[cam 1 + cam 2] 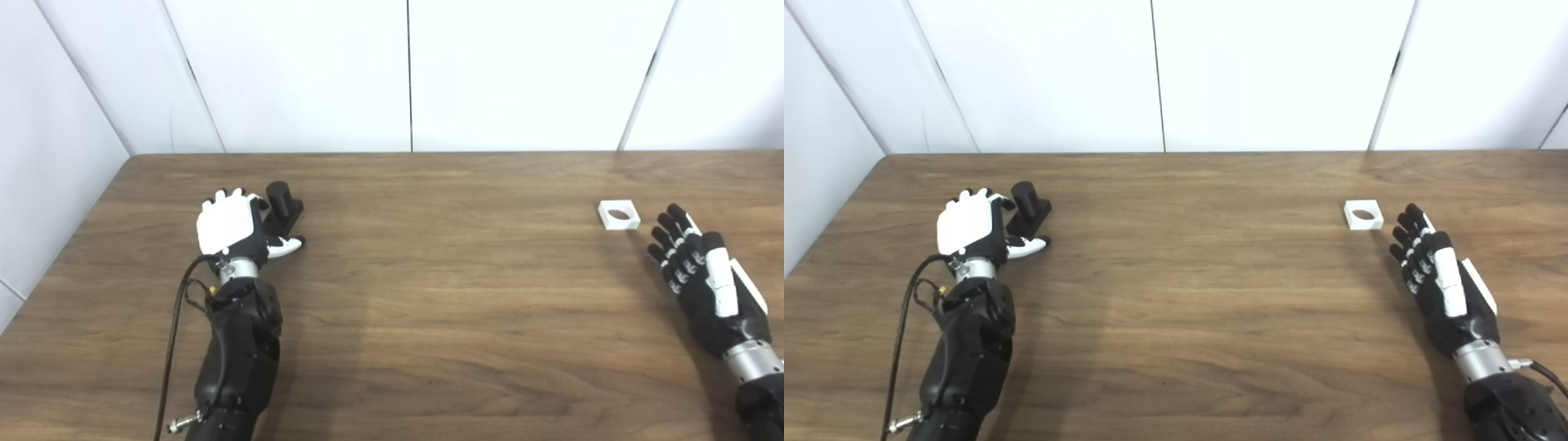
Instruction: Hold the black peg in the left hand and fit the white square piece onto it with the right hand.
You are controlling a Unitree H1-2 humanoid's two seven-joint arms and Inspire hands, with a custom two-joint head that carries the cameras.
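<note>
The black peg (283, 204), a short cylinder on a square black base, stands on the wooden table (429, 294) at the left. My left hand (231, 228) is right beside it on its left, back of the hand up, fingers curled toward the base and thumb stretched under its near side; no firm hold shows. The white square piece (618, 215) with a round hole lies flat at the right. My right hand (698, 269) is open just to its near right, fingers straight and pointing at it, a small gap between.
White wall panels close off the far edge of the table. The table's left edge runs diagonally near my left arm. A black cable (174, 331) loops beside the left forearm.
</note>
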